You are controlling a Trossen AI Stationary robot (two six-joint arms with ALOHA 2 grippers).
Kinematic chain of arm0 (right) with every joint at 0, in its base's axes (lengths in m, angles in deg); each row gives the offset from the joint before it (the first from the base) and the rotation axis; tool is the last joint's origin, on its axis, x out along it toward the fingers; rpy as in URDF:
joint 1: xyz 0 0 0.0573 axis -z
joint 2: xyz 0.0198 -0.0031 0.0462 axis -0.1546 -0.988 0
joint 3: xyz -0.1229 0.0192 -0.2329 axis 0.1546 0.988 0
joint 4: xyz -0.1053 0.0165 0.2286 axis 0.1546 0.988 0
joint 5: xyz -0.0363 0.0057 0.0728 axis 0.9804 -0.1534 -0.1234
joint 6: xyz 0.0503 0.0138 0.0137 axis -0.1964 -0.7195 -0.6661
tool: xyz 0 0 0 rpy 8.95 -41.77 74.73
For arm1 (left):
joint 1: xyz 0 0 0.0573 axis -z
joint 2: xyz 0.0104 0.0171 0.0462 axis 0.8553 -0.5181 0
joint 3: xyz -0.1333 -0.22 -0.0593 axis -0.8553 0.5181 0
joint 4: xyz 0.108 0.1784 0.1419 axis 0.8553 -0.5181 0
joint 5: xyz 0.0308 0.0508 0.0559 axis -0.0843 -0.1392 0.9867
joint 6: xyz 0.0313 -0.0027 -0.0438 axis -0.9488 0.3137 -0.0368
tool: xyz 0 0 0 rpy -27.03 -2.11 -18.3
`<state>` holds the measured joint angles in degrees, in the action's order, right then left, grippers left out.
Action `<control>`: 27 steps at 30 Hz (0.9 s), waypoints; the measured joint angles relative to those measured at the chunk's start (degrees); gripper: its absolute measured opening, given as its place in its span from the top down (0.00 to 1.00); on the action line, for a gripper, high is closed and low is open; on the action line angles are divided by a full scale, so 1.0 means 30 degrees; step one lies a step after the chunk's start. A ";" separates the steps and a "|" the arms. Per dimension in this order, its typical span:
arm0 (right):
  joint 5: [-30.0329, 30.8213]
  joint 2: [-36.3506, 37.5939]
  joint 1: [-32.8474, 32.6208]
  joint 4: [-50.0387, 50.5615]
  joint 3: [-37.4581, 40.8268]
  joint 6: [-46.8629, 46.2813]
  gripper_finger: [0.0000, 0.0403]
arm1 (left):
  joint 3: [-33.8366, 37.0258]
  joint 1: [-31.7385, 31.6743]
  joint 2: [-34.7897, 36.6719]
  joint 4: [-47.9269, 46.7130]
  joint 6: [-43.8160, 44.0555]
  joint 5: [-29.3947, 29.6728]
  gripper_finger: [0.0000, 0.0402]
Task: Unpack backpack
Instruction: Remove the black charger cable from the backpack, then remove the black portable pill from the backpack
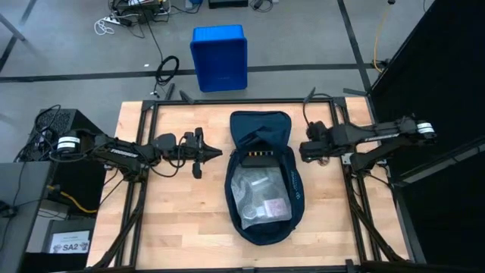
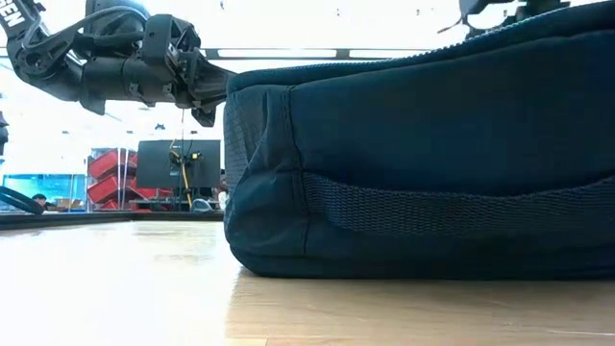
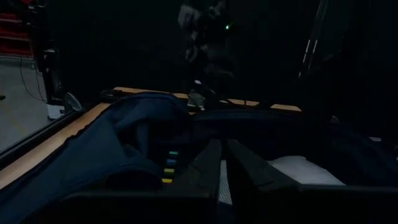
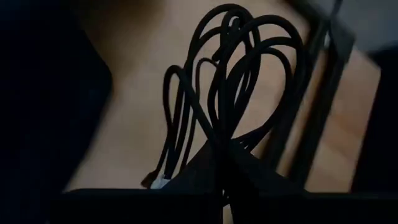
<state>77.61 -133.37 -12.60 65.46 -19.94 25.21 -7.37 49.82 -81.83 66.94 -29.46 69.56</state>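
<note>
Because the soft dark navy fabric backpack (image 1: 261,176) lies unzipped at the table's middle, it will sag under a pull, so its clear plastic pouches (image 1: 260,196) are better pinched directly. The left gripper (image 1: 208,153), jaws together, hovers beside it; the right gripper (image 4: 214,152) is clamped on what looks like a looped black cable (image 4: 233,81).

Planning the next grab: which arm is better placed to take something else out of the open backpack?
Left, probably. The left gripper is shut, empty and beside the backpack. The right gripper is shut on a black cable.
</note>
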 joint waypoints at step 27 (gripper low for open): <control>-0.3705 -0.2584 -0.1577 -1.9709 -0.1209 1.3849 0.31 | 0.0000 0.0000 0.0000 0.0004 -0.0102 0.0010 1.00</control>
<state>66.49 -141.12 -17.33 6.33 -23.56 66.76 -7.37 49.82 -81.83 66.95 -29.76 69.59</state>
